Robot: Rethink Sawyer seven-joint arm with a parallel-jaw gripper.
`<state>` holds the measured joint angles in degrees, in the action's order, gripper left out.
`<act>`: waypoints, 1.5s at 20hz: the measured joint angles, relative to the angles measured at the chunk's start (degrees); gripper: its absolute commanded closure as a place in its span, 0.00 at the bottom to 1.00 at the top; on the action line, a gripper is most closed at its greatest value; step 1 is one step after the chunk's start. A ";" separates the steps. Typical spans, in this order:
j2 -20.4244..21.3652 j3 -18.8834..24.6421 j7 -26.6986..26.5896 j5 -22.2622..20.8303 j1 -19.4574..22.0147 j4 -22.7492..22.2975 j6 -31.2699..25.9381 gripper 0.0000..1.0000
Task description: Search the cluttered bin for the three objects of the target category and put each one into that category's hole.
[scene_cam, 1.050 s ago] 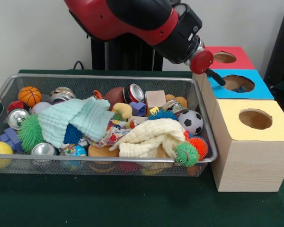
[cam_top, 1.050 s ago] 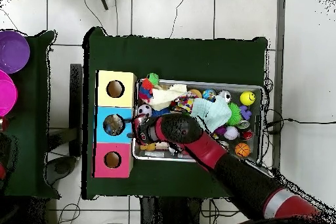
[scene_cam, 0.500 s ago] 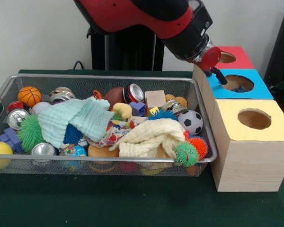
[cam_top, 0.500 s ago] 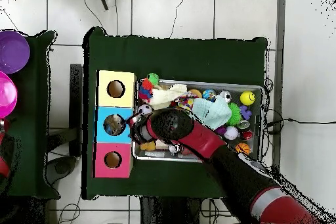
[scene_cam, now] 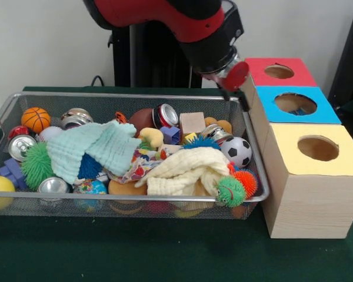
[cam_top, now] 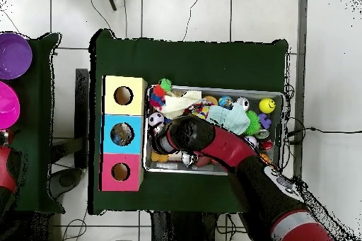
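Gripper (scene_cam: 240, 94) hangs over the bin's (scene_cam: 256, 194) far right corner beside the blue box (scene_cam: 317, 113); can't tell if it's holding anything. Something's sitting in that blue hole (cam_top: 121, 133), maybe one delivered, but the bin looks packed, so I'd guess there's plenty of searching left.

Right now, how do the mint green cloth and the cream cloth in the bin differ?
The mint green cloth is pale green and lies left of the bin's middle in the front view; the cream cloth is pale yellow and sits nearer the boxes, by the front rim. Both are crumpled and draped over toys in the wire bin.
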<state>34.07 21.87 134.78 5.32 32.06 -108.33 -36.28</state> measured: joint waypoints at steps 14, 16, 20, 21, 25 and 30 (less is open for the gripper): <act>0.84 -12.31 0.00 -9.74 0.45 4.21 3.78 0.00; 1.18 -13.22 0.00 -10.32 0.45 4.33 4.14 0.00; 1.40 -14.51 0.00 -11.50 0.42 4.43 5.22 0.00; 1.40 -14.66 0.00 -11.66 0.41 4.47 5.43 0.00; 1.34 -15.59 0.00 -12.36 0.19 4.70 6.92 0.00; 1.29 -16.34 0.00 -12.94 -0.15 5.17 8.07 0.00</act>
<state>35.35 5.53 134.78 -7.62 31.91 -103.16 -28.21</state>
